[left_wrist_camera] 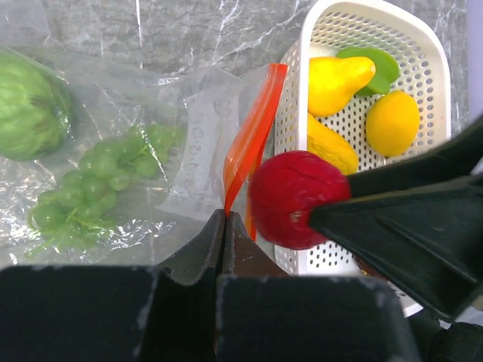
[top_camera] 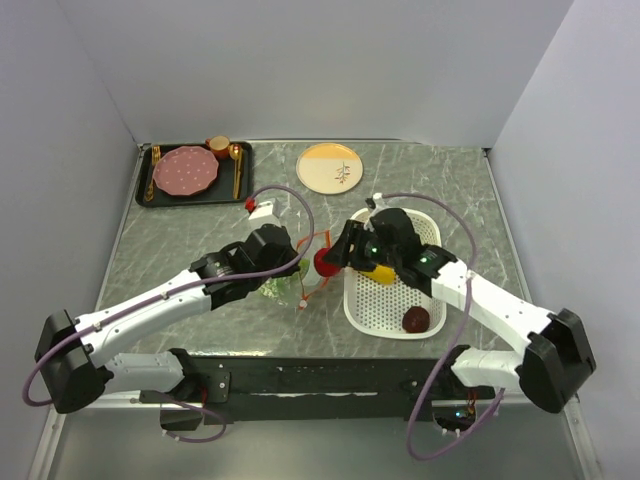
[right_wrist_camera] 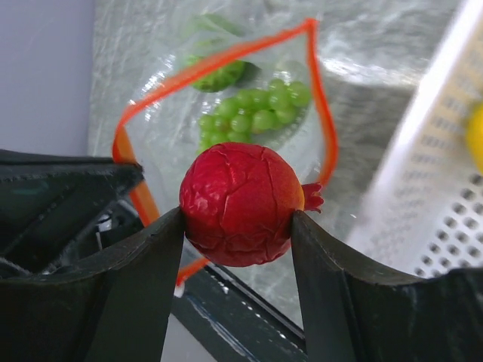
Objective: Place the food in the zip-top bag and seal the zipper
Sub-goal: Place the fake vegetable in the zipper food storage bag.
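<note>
The zip-top bag lies on the table with green grapes and a green leafy piece inside. My left gripper is shut on the bag's orange-red zipper and holds the mouth open in a loop. My right gripper is shut on the red ball, just in front of that open mouth and beside the white basket. Yellow pieces and a green piece lie in the basket, and so does a dark maroon ball.
A black tray with a pink plate, a cup and gold cutlery stands at the back left. A round yellow-and-white plate lies at the back centre. Walls close the table on three sides.
</note>
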You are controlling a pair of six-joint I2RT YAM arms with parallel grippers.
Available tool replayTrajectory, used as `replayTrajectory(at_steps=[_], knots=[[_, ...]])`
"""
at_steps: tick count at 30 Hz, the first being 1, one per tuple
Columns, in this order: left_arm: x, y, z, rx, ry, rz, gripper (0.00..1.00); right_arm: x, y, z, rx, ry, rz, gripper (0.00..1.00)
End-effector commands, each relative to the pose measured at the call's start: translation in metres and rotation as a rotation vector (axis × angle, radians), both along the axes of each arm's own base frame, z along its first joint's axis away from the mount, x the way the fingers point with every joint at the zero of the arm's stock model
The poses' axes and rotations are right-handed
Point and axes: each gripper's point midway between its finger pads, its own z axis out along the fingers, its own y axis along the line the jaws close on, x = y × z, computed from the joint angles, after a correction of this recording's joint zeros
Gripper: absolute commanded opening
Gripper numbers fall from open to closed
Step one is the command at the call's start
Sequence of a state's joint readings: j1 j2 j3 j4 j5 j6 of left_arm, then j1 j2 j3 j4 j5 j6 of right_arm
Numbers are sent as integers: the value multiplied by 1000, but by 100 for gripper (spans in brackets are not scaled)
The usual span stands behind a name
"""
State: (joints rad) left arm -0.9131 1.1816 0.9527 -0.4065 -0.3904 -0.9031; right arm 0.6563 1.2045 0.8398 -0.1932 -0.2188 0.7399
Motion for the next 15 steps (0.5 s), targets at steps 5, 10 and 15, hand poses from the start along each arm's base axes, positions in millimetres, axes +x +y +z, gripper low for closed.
replayTrajectory(at_steps=[5, 10, 15], knots=[[5, 1, 22, -41, -50, 15, 1, 10, 61, 30, 133, -39, 149, 36], [4, 6, 29, -43, -64, 29, 1, 13, 63, 23, 84, -37, 154, 74], [4, 10, 30, -43, -71, 42, 1, 18, 34, 17, -8, -72, 48, 84]])
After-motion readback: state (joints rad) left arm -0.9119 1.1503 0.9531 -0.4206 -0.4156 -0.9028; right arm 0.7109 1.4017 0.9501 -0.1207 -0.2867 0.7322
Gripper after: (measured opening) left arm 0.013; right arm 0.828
